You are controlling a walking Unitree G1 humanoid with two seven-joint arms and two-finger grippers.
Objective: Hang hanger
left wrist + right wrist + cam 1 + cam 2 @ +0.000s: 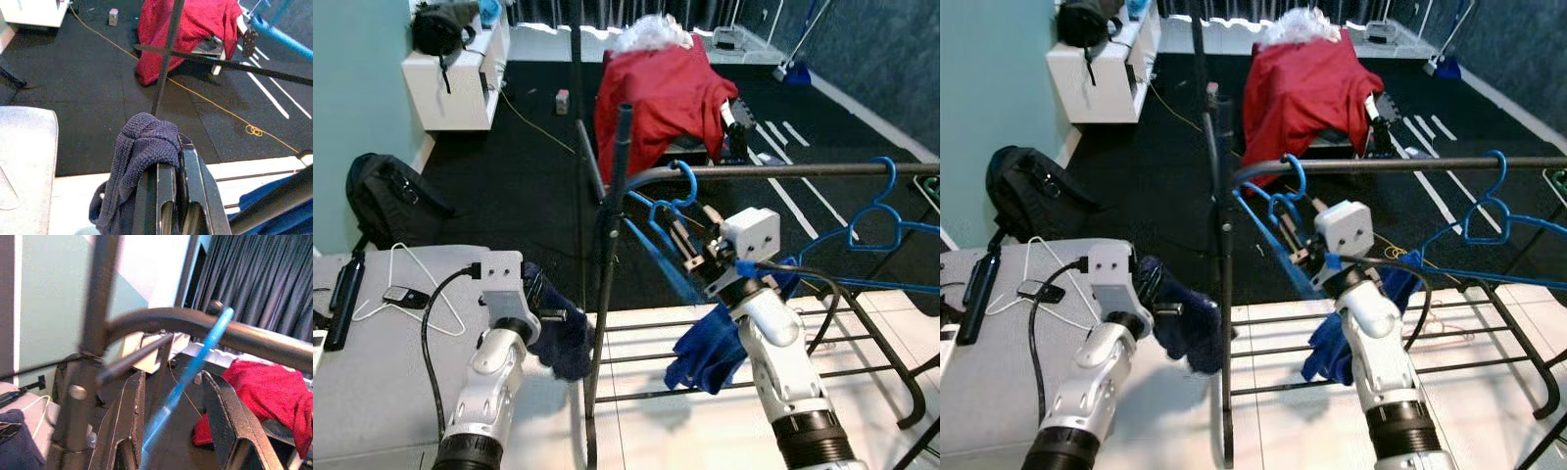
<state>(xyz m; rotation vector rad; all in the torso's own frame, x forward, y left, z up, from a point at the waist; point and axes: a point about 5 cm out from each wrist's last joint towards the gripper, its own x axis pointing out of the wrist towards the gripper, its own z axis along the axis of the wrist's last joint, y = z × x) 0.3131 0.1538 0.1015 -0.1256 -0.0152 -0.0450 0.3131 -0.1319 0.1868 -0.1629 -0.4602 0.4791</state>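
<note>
The blue hanger [668, 217] already hooks the clothes rack's top rail [783, 170] near its left end. The right gripper [168, 426], fingers parted, straddles its arm. The left gripper [178, 196] clamps dark cloth [139, 161]. Withdrawal remains.

The right arm reaches up and forward, its right gripper [683, 247] with fingers [122, 421] spread apart. The left arm is bent low at the robot's left, its left gripper [178, 196] with fingers closed together.
</note>
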